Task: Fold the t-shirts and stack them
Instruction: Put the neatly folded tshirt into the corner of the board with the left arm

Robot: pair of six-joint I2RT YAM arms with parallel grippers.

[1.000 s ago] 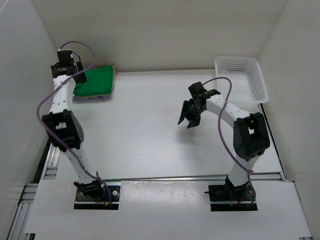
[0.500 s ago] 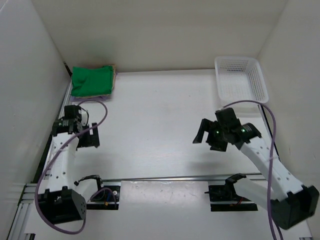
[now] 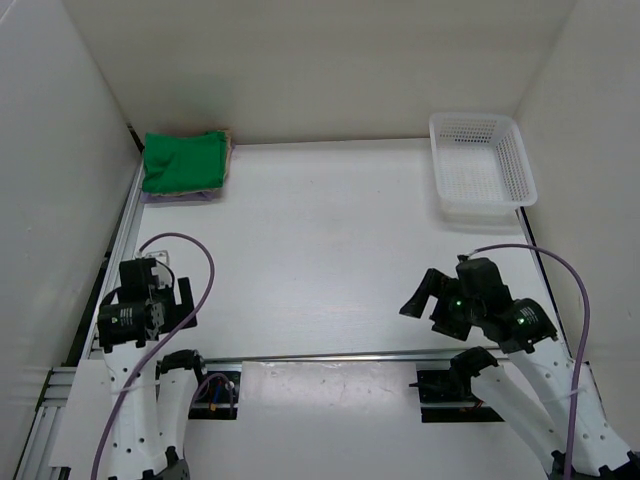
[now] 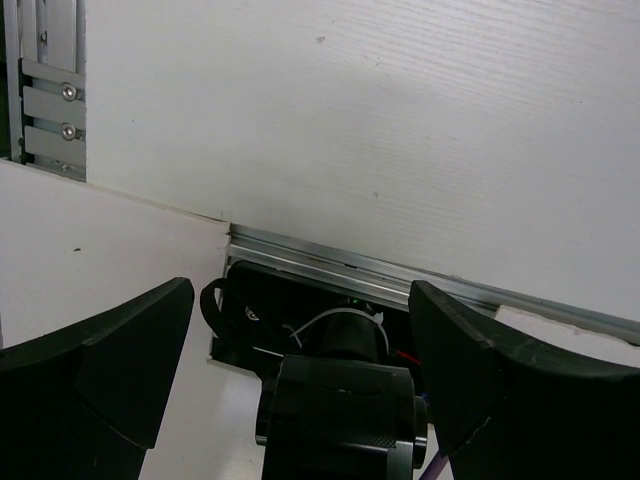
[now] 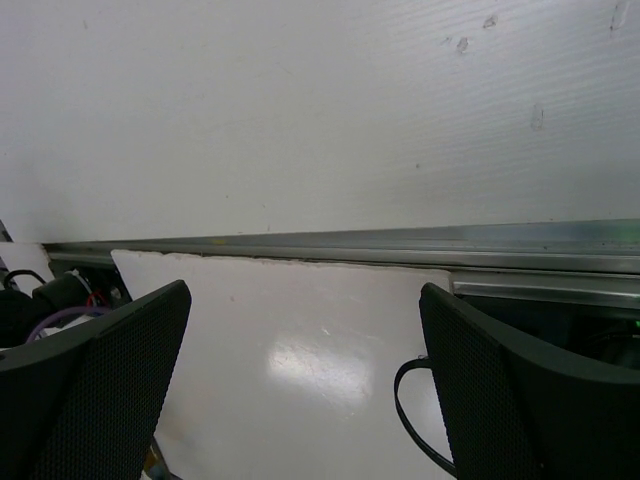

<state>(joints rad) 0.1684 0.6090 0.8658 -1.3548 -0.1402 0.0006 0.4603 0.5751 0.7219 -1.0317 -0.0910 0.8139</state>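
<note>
- Closest to me, the left gripper [image 4: 300, 290] hangs low over the near edge of the table [image 3: 320, 230], just above its own base, jaws spread wide with nothing between them.
- The right gripper [image 5: 305, 295] sits low near its base too, jaws wide apart and holding nothing.
- In the far left corner the t-shirts are stacked: the green t-shirt [image 3: 183, 160] folded on top, a lavender edge [image 3: 180, 197] showing beneath.
- In the far right corner stands the white mesh basket [image 3: 475, 118].
</note>
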